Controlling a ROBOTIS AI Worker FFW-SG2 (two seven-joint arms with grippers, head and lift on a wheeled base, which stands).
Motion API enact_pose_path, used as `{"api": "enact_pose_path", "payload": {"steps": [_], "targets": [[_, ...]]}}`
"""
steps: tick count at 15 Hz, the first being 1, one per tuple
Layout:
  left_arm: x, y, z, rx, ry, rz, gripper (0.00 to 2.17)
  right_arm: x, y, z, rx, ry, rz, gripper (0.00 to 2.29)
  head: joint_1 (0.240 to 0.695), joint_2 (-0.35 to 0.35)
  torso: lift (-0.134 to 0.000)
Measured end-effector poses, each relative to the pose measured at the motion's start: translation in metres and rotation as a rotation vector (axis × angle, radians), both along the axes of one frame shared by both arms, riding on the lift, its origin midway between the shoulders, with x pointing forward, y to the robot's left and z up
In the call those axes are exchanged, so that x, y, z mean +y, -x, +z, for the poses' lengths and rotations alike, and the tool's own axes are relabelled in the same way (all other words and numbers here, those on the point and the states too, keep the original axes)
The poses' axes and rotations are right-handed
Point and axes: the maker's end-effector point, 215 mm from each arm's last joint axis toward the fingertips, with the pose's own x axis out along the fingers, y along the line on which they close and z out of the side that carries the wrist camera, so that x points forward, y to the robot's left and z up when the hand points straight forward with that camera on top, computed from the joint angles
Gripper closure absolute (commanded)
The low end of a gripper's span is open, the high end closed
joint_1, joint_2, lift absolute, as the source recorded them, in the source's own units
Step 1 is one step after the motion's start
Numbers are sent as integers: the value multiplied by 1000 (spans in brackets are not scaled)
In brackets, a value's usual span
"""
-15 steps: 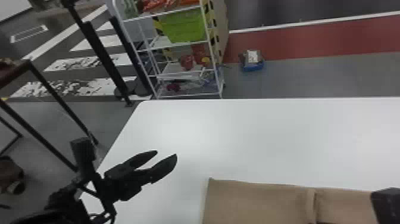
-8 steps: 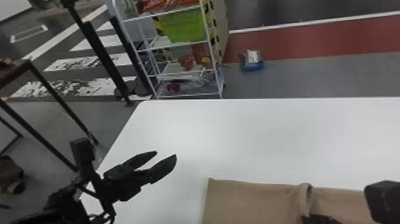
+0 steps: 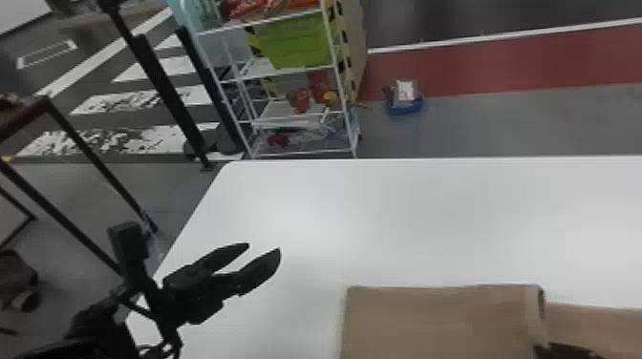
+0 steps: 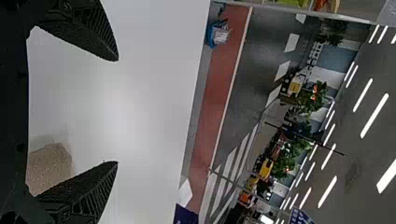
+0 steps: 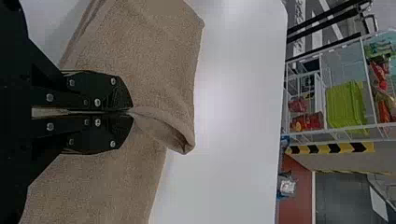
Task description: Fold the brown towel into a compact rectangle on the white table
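Observation:
The left gripper (image 3: 262,258) stands open over the table's left part, with no cloth between its fingers; in its wrist view, the left gripper (image 4: 114,112) has both fingers spread wide. The brown towel (image 3: 430,320) lies on the white table (image 3: 382,219) to that gripper's right, with a raised fold across it. At the fold, the right gripper (image 3: 563,351) shows at the bottom edge. In the right wrist view, the right gripper (image 5: 130,111) is shut on the towel (image 5: 159,60), pinching the fold, which curls up beside its tips.
Beyond the table's far left corner stands a white wire rack (image 3: 286,117) holding a green bin (image 3: 298,43). A blue package (image 3: 405,102) lies on the floor behind the table. A dark-framed table (image 3: 24,117) stands at far left.
My right gripper has moved higher, and the towel's raised fold has shifted right with it, standing broader. The left arm keeps its place.

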Motion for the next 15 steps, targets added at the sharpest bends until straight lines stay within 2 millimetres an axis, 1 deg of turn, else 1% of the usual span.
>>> {"api": "enact_pose_path", "payload": {"steps": [2, 4, 5, 8, 11, 13, 15], "targets": [[-2, 2, -1, 7, -1, -2, 103, -15, -1, 10, -16, 1, -18, 1099, 695, 350, -124], [-3, 3, -4, 19, 1, -3, 103, -29, 1, 20, -21, -11, -36, 1099, 695, 331, -124], [-4, 4, -5, 23, 1, -3, 103, -35, 4, 22, -14, -16, -43, 1099, 695, 322, -124], [-6, 4, -7, 30, -2, -5, 103, -53, 12, 21, 10, -28, -66, 1099, 695, 295, -124], [-11, 5, -10, 34, -3, -13, 103, -71, 6, 22, 1, -19, -98, 1099, 695, 258, -124], [-11, 6, -11, 38, -5, -13, 103, -78, 0, 21, 1, -16, -110, 1099, 695, 238, -124], [-10, 7, -13, 43, -7, -12, 103, -82, 1, 17, 19, -19, -115, 1099, 695, 232, -124]]}}
